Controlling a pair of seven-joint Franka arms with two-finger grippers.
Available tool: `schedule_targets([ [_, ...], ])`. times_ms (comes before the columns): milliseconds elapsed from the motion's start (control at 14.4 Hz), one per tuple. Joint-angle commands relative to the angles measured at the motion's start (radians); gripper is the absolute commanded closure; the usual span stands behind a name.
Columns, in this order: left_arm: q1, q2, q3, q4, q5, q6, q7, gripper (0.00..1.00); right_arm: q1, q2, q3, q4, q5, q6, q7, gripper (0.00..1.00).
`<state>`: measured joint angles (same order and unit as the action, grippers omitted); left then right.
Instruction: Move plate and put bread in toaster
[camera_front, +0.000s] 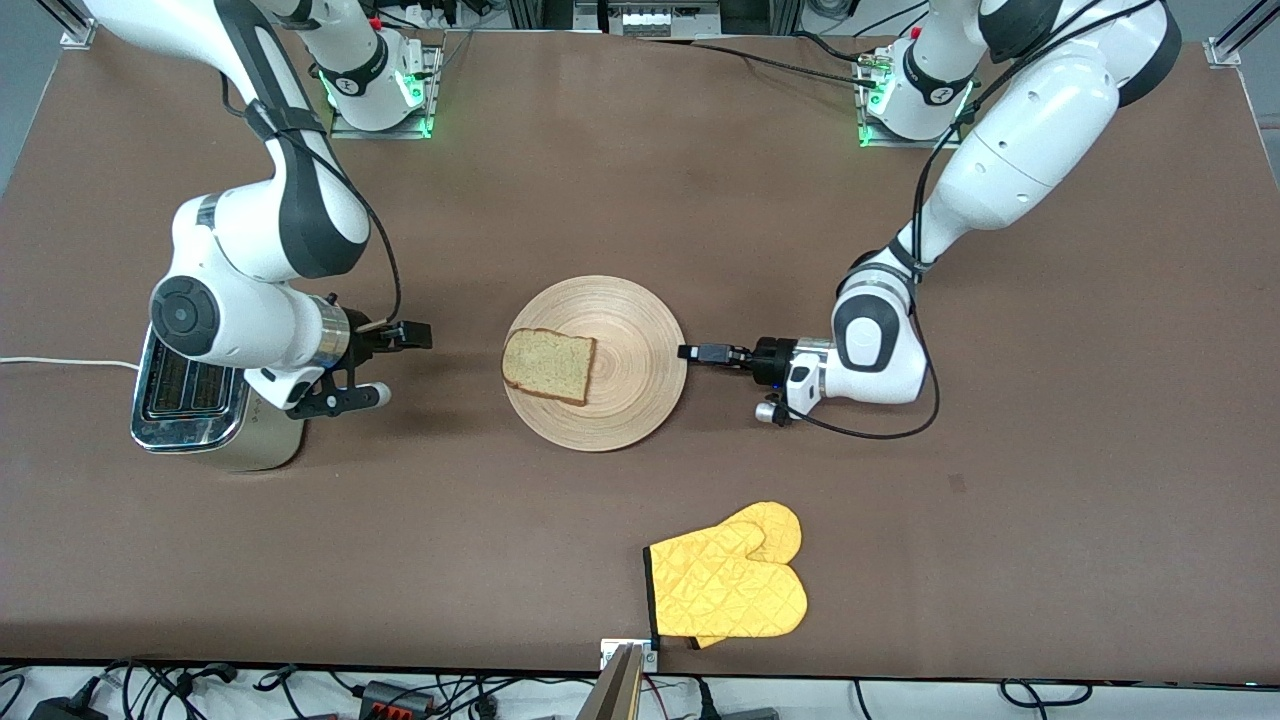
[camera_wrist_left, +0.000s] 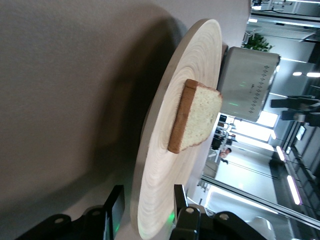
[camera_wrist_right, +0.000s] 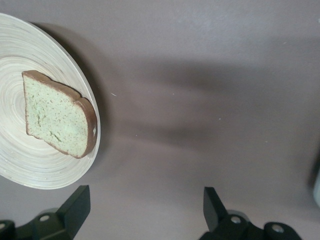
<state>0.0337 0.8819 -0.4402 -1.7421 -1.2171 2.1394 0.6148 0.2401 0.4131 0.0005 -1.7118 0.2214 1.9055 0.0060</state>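
The round wooden plate (camera_front: 630, 330) lies in the middle of the table with the slice of brown bread (camera_front: 548, 366) flat on it, toward the right arm's end. My left gripper (camera_front: 688, 352) is low at the plate's rim on the left arm's side. In the left wrist view the plate's rim (camera_wrist_left: 165, 165) sits between my open fingers (camera_wrist_left: 114, 210), with a gap at one finger, and the bread (camera_wrist_left: 195, 117) shows too. My right gripper (camera_front: 395, 366) is open and empty over the table between the toaster (camera_front: 190, 405) and the plate. The right wrist view shows the plate (camera_wrist_right: 30, 155) and the bread (camera_wrist_right: 57, 114).
A yellow oven mitt (camera_front: 728, 585) lies near the table's front edge, nearer to the camera than the plate. The toaster's white cord (camera_front: 60, 362) runs off the right arm's end of the table. The toaster also shows in the left wrist view (camera_wrist_left: 247, 85).
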Motion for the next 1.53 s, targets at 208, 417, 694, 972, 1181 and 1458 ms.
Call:
schedule_targets([
  [208,0.172,-0.050,0.005,-0.008,0.177,-0.175,0.007,0.53,0.065,0.044,-0.002,-0.006,0.105,0.018,0.035,0.06],
  [417,0.261,-0.087,0.003,-0.002,0.275,-0.255,0.005,0.55,0.111,0.098,-0.004,-0.005,0.104,0.101,0.115,0.22],
  [694,0.331,-0.165,0.011,0.122,0.543,-0.425,-0.140,0.56,0.163,0.144,-0.004,0.001,0.102,0.179,0.192,0.32],
  [972,0.371,-0.219,0.011,0.361,0.819,-0.691,-0.240,0.56,0.169,0.179,-0.004,0.004,0.102,0.224,0.193,0.40],
  [1181,0.396,-0.322,0.008,0.467,0.990,-0.829,-0.308,0.56,0.168,0.191,-0.004,0.008,0.102,0.227,0.193,0.48],
  [1458,0.385,-0.431,-0.006,0.487,1.194,-0.849,-0.336,0.52,0.168,0.204,-0.004,0.017,0.102,0.230,0.193,0.52],
])
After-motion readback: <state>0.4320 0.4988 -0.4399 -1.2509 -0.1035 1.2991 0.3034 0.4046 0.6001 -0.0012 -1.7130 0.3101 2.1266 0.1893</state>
